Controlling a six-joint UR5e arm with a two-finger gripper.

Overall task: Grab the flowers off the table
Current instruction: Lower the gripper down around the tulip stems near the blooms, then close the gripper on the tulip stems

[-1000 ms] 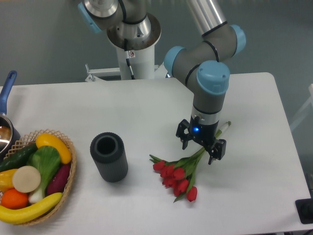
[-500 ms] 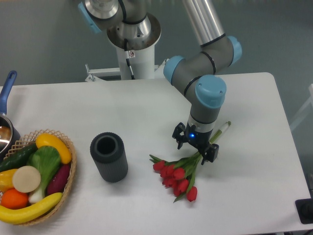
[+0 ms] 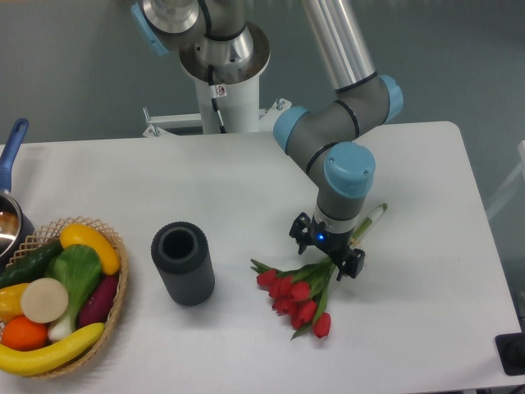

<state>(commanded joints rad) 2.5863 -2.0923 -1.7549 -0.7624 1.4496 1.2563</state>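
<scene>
While only one fixed camera serves this scene, it looks down on the whole worktop from the front. The flowers lie flat on the white surface right of centre, red heads fanned toward the camera, pale stems running up and to the right, where their tip shows past the wrist. The claw hangs directly over the stems just behind the leaves, its two dark fingers spread apart, one on each side of the bundle; it grips nothing, and whether the fingertips touch the surface cannot be told. A dark cylindrical holder stands upright to the left, well apart from the flowers, and a wicker basket of fruit and vegetables sits at the far left edge beside a blue-handled pot.

Judged from this pose, the step in hand is the final descent and closure on the stems. To do it well, the fingers should straddle the bundle squarely across its length, so that closing gathers all stems rather than pushing some aside. The tips should go low enough to reach under the widest part without pressing hard on the worktop. Closure is best made on the stems rather than the leaves or heads, which would likely crush or slip, and lifting should wait until the grip is firm.
</scene>
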